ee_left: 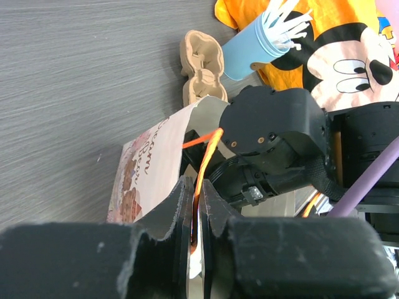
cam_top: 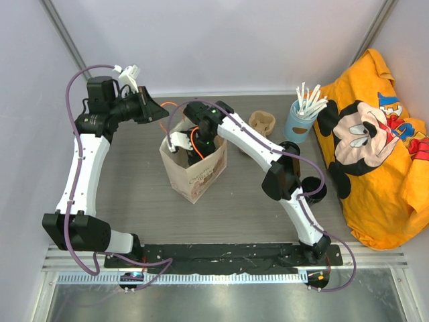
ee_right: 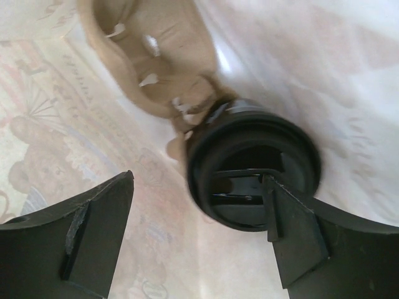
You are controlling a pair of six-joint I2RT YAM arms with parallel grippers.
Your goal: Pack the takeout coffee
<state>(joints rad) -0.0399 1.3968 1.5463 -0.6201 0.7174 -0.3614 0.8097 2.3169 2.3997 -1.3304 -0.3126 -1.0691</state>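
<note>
A brown paper bag [cam_top: 196, 173] stands open in the middle of the table. In the right wrist view I look down into it: the takeout coffee [ee_right: 249, 163], a round black cup with a dark inside, sits at the end of a cardboard carrier [ee_right: 156, 56] on the bag's floor. My right gripper [ee_right: 193, 230] is inside the bag [cam_top: 196, 144], open and holding nothing; one fingertip [ee_right: 293, 230] overlaps the cup's rim. My left gripper [ee_left: 196, 202] is shut on the bag's orange handle [ee_left: 209, 149] at the bag's far-left rim [cam_top: 161, 115].
A second cardboard carrier [cam_top: 262, 123] lies behind the bag. A blue cup of white sticks [cam_top: 300, 119] stands at the back right. Two black cups [cam_top: 290, 148] [cam_top: 315, 190] sit beside my right arm. An orange Mickey shirt [cam_top: 375, 147] covers the right side.
</note>
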